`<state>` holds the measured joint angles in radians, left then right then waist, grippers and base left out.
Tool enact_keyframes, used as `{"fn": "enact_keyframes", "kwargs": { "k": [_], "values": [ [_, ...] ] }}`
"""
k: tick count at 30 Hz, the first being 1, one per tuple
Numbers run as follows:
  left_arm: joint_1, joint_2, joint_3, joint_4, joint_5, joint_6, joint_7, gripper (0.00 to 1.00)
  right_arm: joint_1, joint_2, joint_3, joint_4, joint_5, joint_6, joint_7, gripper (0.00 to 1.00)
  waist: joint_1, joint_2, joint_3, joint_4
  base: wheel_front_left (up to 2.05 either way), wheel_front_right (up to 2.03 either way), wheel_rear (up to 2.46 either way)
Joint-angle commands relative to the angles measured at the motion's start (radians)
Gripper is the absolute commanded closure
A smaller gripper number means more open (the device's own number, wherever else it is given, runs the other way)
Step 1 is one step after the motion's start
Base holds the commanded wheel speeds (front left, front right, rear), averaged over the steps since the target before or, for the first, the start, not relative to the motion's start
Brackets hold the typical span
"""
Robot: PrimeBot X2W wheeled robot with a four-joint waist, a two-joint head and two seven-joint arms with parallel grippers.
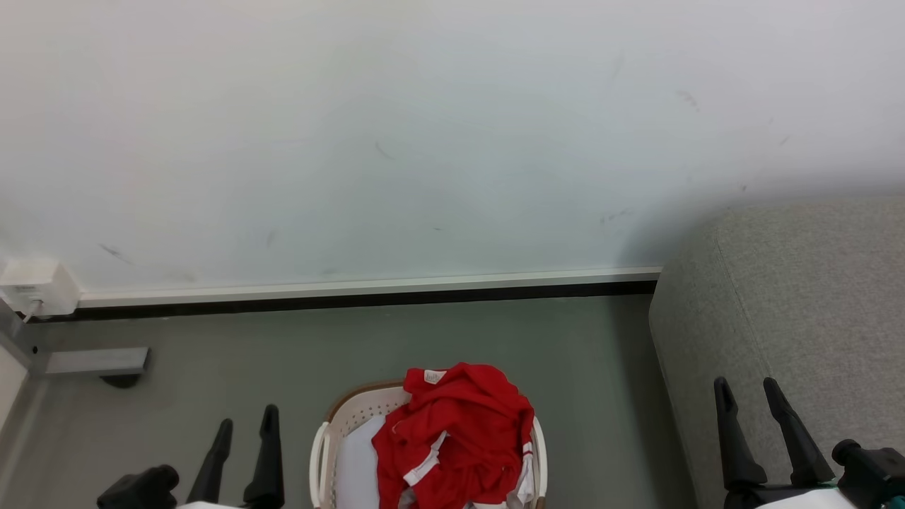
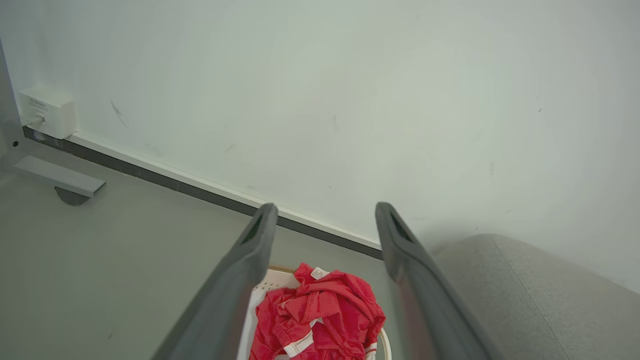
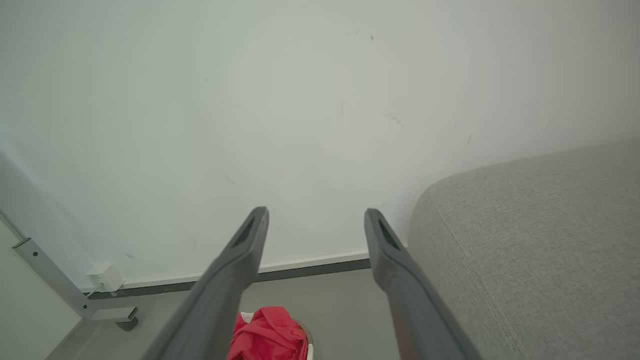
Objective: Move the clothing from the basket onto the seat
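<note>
Here, both jaws gape toward the wall (image 1: 424, 141), flanking the basket (image 1: 346, 418).

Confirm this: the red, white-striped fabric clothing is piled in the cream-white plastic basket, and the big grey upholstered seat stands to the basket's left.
Wrong side. The red, white-striped fabric clothing is piled in the cream-white plastic basket, but the big grey upholstered seat stands to the basket's right, as the head view shows.
</note>
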<state>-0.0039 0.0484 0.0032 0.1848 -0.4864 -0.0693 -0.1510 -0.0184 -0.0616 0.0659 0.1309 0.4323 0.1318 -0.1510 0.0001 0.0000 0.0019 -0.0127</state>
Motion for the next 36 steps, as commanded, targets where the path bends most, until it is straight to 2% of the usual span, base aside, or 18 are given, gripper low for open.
{"fn": "enact_keyframes", "kwargs": {
  "k": [1,12,36],
  "values": [
    [0.004,0.012,0.001,-0.01,0.039,0.004,-0.01,0.0,0.001,-0.004,0.004,-0.012,-0.029,-0.001,-0.01,0.0,0.0,0.0,0.0,0.0,0.0,0.0,0.0],
    [0.016,0.021,-0.006,-0.009,0.152,0.01,-0.037,0.0,0.018,0.002,0.003,0.006,-0.128,-0.001,-0.037,0.0,0.0,0.0,-0.002,0.001,0.0,0.0,0.0],
    [0.046,0.026,0.005,0.003,0.351,0.022,-0.088,0.0,0.047,0.011,-0.038,0.028,-0.254,-0.002,-0.087,0.0,-0.0001,0.0,-0.004,-0.005,0.0,0.0,0.0]
  ]
}}
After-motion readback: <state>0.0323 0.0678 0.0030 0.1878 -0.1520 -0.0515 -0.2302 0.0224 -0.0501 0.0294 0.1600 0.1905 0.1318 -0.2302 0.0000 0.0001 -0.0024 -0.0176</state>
